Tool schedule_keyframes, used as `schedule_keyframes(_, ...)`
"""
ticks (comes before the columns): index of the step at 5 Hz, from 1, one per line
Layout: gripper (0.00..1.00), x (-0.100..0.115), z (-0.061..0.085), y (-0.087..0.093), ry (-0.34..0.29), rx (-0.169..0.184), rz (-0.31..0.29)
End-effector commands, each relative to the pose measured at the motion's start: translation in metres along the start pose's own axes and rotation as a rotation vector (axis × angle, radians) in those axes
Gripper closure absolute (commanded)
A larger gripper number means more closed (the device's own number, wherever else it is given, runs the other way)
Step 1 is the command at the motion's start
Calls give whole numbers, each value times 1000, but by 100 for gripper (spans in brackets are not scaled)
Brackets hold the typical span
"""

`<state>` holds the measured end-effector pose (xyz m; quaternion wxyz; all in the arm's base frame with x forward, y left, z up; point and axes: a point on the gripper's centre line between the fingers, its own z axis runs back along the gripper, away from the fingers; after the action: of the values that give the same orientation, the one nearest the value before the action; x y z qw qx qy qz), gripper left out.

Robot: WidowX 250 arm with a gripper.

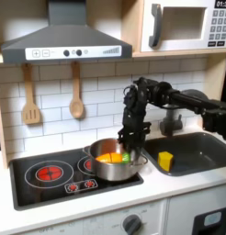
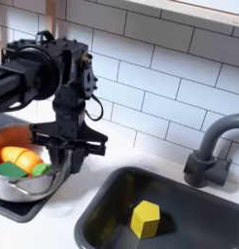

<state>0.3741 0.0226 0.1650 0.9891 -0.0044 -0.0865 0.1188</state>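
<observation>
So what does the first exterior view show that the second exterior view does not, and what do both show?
First exterior view: a grey range hood, a white microwave, two wooden utensils hanging on the tiles.

Second exterior view: close detail of the dark curved faucet.

Both exterior views: the black gripper above the silver metal pot of orange and green toy food, and a yellow block in the dark sink.
</observation>
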Motion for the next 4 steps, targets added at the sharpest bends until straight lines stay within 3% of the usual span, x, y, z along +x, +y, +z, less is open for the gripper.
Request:
schedule_keyframes(1, 100, -2, 1, -5, 32, -29, -90)
schedule_keyframes(2, 100, -5, 6, -10, 50, -49, -200)
schedule_keyframes(3, 100, -8, 8, -13, 78, -56, -266)
schedule_keyframes(4, 100, -11, 5, -10, 84, -60, -278)
